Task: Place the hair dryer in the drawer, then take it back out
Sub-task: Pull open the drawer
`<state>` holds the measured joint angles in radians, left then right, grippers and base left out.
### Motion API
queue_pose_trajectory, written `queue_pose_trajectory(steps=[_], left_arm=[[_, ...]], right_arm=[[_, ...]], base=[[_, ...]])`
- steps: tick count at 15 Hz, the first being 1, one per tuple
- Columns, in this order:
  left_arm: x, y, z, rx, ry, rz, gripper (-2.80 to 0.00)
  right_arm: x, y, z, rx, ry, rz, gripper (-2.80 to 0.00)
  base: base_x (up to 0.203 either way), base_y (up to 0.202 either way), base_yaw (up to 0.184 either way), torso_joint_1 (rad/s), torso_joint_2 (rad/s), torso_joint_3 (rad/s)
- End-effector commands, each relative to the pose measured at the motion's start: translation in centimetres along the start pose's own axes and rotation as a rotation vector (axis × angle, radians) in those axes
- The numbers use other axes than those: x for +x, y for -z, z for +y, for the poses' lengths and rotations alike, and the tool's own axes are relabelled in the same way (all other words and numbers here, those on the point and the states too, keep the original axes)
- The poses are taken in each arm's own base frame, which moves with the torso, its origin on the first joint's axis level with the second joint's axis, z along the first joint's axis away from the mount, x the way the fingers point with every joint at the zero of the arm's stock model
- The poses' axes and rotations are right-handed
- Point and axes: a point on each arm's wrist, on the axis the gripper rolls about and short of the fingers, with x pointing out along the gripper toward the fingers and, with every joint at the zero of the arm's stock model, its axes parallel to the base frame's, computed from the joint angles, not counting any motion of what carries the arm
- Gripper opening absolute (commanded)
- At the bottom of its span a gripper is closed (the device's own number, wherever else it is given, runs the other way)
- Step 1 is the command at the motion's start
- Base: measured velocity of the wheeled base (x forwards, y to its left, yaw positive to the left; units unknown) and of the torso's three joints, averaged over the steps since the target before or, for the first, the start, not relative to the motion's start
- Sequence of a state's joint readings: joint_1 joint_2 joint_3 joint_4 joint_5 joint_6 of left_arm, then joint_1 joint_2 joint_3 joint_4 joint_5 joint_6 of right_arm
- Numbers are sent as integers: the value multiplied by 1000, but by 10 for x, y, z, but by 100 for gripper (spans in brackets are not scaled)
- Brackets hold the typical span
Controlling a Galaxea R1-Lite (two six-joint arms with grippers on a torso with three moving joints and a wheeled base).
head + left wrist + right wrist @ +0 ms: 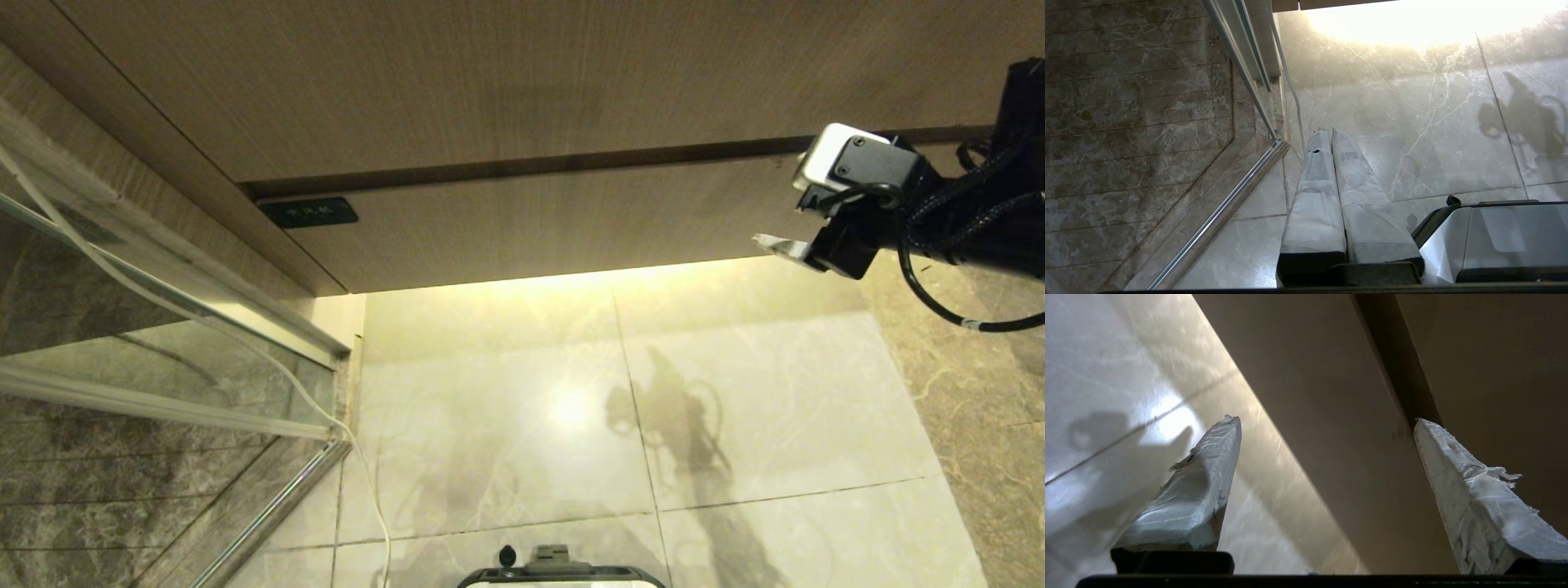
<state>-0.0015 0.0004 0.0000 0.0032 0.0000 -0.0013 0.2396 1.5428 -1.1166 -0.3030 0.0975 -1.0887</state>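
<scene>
Floor-level drawer, long axis left-right.

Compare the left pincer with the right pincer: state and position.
The left pincer is shut, fingers pressed together; the right pincer is open, holding nothing. The left hangs low over the floor tiles; the right is raised beside the closed drawer front. Both have white-wrapped fingers.

Floor: glossy pale marble tiles, lit from beneath the cabinet. Glass shower partition with metal frame stands at left. A thin white cable runs down beside it.
</scene>
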Motion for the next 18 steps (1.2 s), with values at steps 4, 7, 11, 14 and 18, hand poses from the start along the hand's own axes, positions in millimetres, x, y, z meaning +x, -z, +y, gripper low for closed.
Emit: queue_pose_trajectory(steps=[4, 7, 11, 14, 18], left_arm=[[0, 0, 0, 0, 0, 1, -280], [0, 0, 0, 0, 0, 1, -280], [0, 0, 0, 0, 0, 1, -280], [0, 0, 0, 0, 0, 1, -280], [0, 0, 0, 0, 0, 1, -280]], right_arm=[[12, 9, 9, -133, -19, -96, 0], [26, 13, 6, -181, 19, -144, 0], [42, 20, 12, -179, -34, -198, 0], [48, 23, 16, -173, -62, -210, 0], [60, 27, 14, -177, -52, -214, 0]], base=[[0, 0, 0, 0, 0, 0], [0, 0, 0, 0, 0, 0], [0, 0, 0, 0, 0, 0], [0, 0, 0, 0, 0, 0], [0, 0, 0, 0, 0, 0]])
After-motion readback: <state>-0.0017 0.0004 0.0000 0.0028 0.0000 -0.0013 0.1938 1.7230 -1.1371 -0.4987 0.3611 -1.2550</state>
